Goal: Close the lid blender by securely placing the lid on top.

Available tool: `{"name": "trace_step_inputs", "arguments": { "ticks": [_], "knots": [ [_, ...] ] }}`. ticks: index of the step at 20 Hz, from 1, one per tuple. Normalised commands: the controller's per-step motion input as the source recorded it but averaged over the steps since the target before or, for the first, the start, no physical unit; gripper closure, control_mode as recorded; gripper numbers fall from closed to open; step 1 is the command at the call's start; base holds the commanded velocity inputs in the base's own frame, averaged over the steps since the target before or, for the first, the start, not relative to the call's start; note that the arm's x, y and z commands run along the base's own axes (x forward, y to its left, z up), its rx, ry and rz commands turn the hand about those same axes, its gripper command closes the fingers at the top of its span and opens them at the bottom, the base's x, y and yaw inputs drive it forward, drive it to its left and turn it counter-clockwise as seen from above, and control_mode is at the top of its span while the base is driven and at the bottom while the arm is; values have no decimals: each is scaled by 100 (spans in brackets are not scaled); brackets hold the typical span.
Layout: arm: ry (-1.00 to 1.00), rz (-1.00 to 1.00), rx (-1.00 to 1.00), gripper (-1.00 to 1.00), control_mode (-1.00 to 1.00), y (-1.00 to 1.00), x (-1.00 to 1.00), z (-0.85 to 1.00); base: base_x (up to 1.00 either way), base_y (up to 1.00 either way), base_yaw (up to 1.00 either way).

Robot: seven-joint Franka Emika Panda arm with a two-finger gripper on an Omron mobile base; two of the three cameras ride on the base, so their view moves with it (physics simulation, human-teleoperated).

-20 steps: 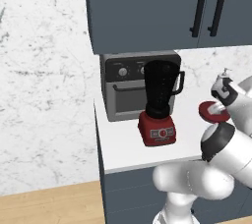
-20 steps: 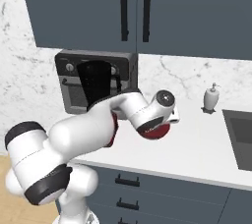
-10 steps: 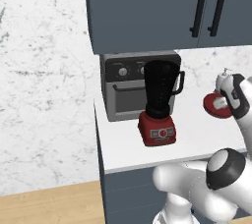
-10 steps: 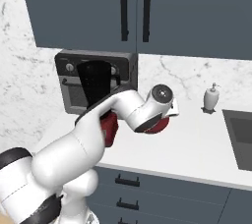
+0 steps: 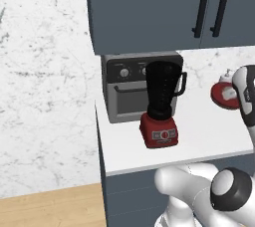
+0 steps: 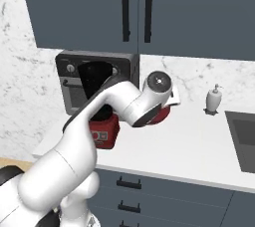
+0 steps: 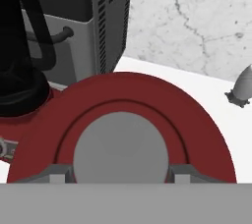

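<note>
The fingers (image 7: 119,179) are closed on the small round red lid with its pale grey centre cap (image 7: 123,144); from the hand camera the disc sits right against them, its face turned toward the lens. In the left base view this lid (image 5: 224,95) hangs in the air above the white counter (image 5: 199,131), well to the right of the tall near-black tapered blender jar on its squat red base (image 5: 162,104). The jar's rim is open, so the lid is not yet on.

To do this step well, the lid should be carried left until it is centred over the jar's mouth, turned flat so its face is level with the rim, then lowered straight down and pressed before letting go. Coming in tilted, or off-centre toward the side handle, would likely leave it cocked.

The wrist is bent so the hand points back toward the blender and the grey toaster oven with knobs (image 5: 127,91) behind it; the white forearm (image 6: 107,101) reaches across in front of the jar. A small white soap dispenser (image 6: 213,100) stands far right by the wall.
</note>
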Motion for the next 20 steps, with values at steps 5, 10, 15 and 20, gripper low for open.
{"name": "trace_step_inputs", "arguments": {
  "ticks": [5,10,15,20],
  "knots": [
    [-3,0,0,100,-100,3,-27,70,0,0,0],
    [-7,2,0,100,-100,21,-17,51,0,0,0],
    [-9,1,0,100,-100,32,-9,47,0,0,0],
    [-9,0,0,100,-100,36,-9,45,0,0,0]
  ]
}}
